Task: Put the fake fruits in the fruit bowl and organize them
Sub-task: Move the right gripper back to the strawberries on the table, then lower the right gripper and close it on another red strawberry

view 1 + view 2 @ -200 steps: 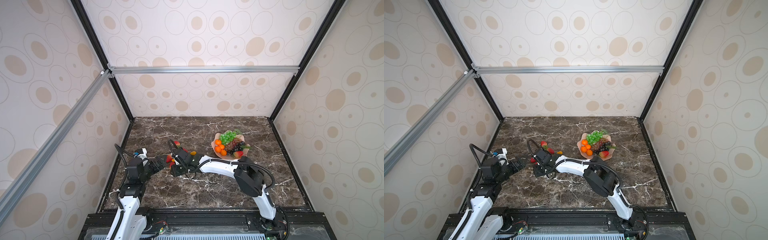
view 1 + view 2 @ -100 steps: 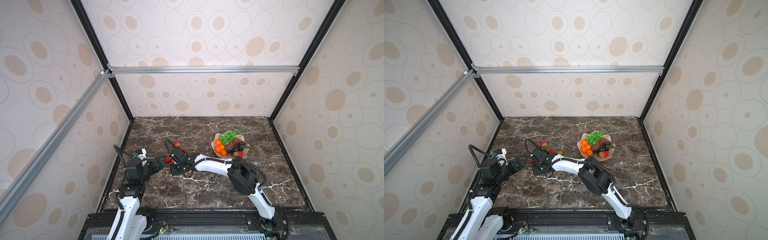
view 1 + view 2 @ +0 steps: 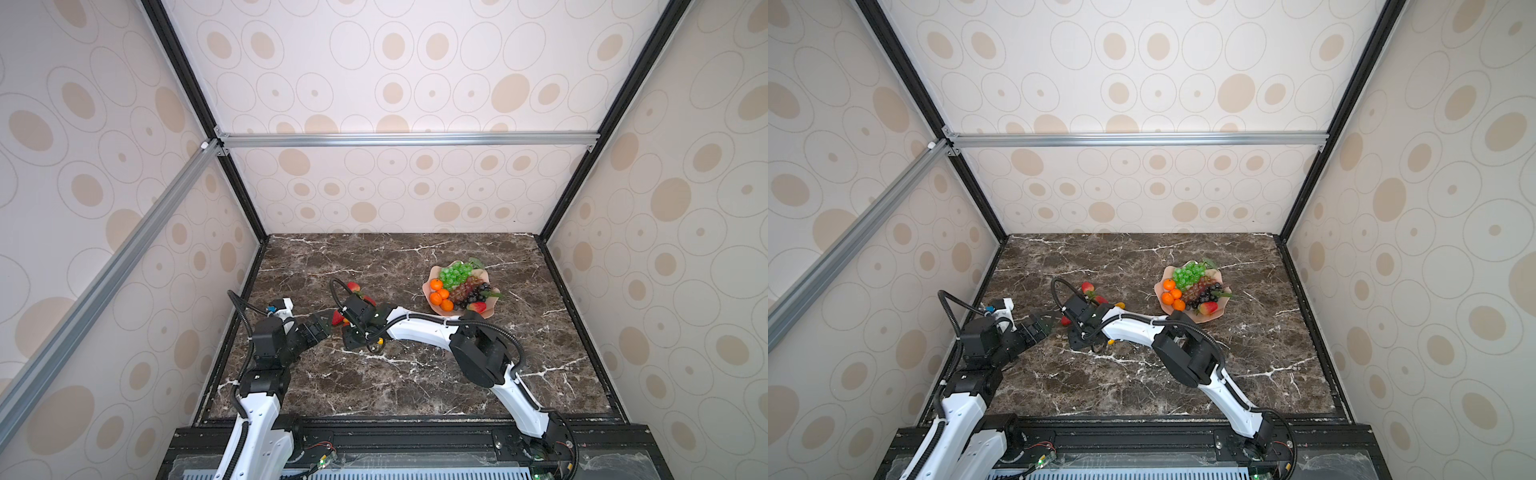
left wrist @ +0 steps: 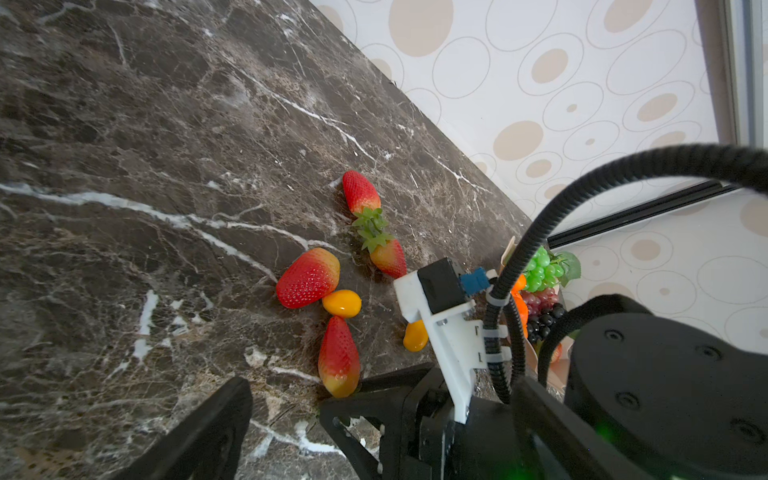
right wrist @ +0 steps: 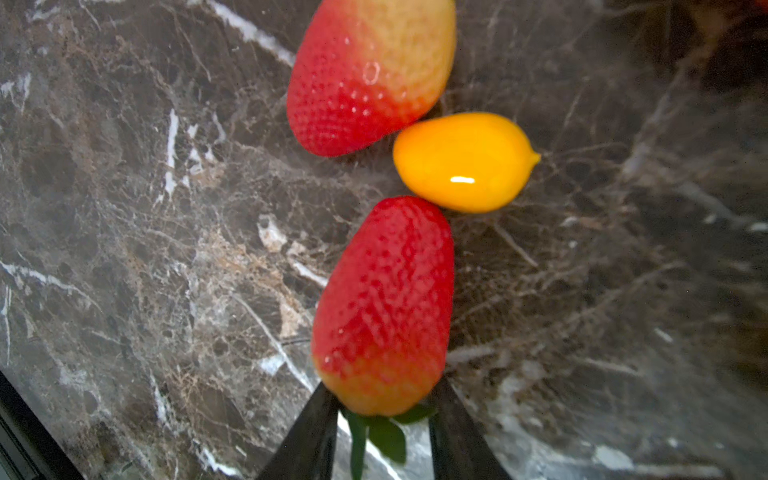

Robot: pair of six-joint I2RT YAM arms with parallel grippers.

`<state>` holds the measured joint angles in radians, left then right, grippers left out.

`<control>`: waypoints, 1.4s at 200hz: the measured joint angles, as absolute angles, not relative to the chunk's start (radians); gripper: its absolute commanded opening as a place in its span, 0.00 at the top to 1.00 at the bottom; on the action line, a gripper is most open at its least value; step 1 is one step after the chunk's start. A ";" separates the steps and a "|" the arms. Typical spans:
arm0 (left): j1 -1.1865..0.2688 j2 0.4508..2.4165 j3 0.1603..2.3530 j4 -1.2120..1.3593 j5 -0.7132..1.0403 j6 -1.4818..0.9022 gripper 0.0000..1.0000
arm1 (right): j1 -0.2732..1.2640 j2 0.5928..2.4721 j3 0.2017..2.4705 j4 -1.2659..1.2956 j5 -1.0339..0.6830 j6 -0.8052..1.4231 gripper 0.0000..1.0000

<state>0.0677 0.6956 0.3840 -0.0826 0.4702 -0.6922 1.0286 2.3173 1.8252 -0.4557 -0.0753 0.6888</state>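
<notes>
Right elbow (image 3: 478, 353) has swung left; right gripper (image 5: 384, 401), fingers (image 5: 316, 436) half-closed, flanks strawberry (image 5: 382, 299) at leafy end, seemingly pinching it.

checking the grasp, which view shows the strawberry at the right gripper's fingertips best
The right wrist view: the strawberry is large and centred, with the right gripper flanking its leafy end. The left wrist view shows the strawberry smaller, from the side. In both top views the right wrist mostly hides it.
</notes>
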 measured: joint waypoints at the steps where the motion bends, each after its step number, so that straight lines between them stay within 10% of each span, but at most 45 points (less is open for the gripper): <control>1: 0.068 0.696 0.384 -0.083 0.471 -0.692 0.02 | 1.028 2.317 1.827 -0.456 -0.075 0.689 0.62; 193: 0.071 0.725 0.384 -0.051 0.503 -0.692 0.02 | 1.024 2.323 1.836 -0.471 -0.080 0.683 1.00; 280: 0.071 0.731 0.384 0.007 0.564 -0.691 0.02 | 1.008 2.160 1.645 -0.392 -0.102 0.639 1.00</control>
